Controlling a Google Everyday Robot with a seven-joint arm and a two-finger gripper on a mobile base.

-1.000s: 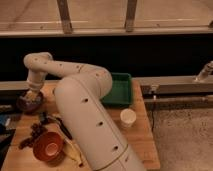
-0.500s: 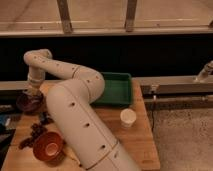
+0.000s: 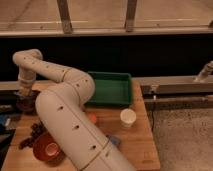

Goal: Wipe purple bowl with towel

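Observation:
The purple bowl (image 3: 24, 104) is small, dark and round, and sits at the far left edge of the wooden table (image 3: 135, 145). My white arm reaches up from the bottom centre and bends back to the left. My gripper (image 3: 25, 93) points down right over the bowl, at or just inside its rim. Something pale shows at the gripper's tip, but I cannot make out whether it is the towel. The arm hides part of the table's middle.
An orange-red bowl (image 3: 46, 148) with a pale centre sits front left. A dark clump (image 3: 35, 131) lies between the two bowls. A green tray (image 3: 111, 88) stands at the back, a white cup (image 3: 128, 118) is at the right, and a small blue object (image 3: 113, 140) lies by the arm.
The arm's elbow has swung further left and toward the camera. The gripper has stayed over the purple bowl, shifting only slightly.

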